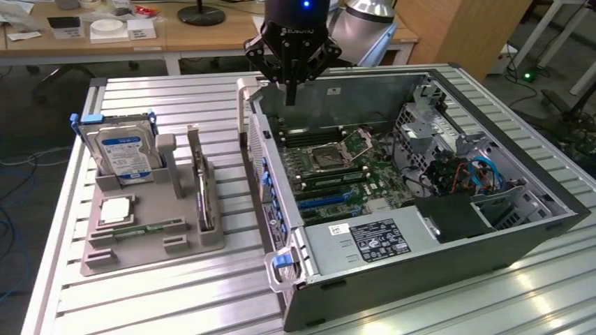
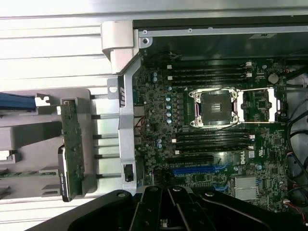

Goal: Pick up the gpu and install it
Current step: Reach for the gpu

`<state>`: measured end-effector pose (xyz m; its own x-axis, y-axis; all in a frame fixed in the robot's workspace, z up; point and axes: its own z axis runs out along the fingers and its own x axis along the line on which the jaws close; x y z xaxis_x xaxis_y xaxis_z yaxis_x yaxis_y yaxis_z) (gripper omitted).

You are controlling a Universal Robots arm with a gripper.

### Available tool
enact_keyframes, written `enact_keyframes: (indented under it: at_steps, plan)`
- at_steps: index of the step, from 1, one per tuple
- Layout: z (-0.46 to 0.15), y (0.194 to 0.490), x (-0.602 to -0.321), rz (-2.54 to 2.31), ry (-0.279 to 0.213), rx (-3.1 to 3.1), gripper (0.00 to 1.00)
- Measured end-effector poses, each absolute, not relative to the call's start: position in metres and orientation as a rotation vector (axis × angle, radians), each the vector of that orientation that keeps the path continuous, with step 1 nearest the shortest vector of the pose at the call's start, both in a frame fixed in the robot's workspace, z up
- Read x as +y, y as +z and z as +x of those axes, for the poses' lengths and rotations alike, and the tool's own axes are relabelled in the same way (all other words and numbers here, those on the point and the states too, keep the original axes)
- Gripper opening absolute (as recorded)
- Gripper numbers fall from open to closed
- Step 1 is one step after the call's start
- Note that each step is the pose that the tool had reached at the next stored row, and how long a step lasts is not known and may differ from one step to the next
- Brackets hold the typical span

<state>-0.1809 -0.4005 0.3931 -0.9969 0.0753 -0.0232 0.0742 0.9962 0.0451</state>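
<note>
- Grey plastic holder (image 1: 149, 237), exterior view's left: the gpu (image 1: 200, 185) stands on edge in it, beside a hard drive (image 1: 121, 150). The black gripper (image 1: 290, 98) hangs over the open computer case (image 1: 447, 258), fingers clenched, empty.
- Wrist view: gpu (image 2: 72, 144) outside the case wall; gripper (image 2: 165, 190) above the motherboard (image 2: 159, 106).

The matte black mechanical claw (image 1: 290, 101) is built from angular linked bars hinged on a squat black body, and it is ended by two slim black fingers (image 1: 289, 85). Pale lettering (image 1: 300, 31) is printed across the body and reads ROBOTIQ. A black cylindrical wrist housing (image 1: 296, 12) is fitted above it, on which a small blue light (image 1: 303, 3) is lit. A silver-grey rounded arm tube (image 1: 363, 24) with a smooth domed cap is seen behind. In the wrist view the black link bars (image 2: 168, 209) are shown with rounded edges and a dull sheen.
</note>
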Motion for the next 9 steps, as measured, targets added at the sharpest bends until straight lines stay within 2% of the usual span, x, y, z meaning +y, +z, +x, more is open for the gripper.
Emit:
enact_keyframes:
  at_steps: [9]
  plan:
    - [-0.1870, 0.3931, -0.4008, 0.117, 0.069, 3.114, 0.11]
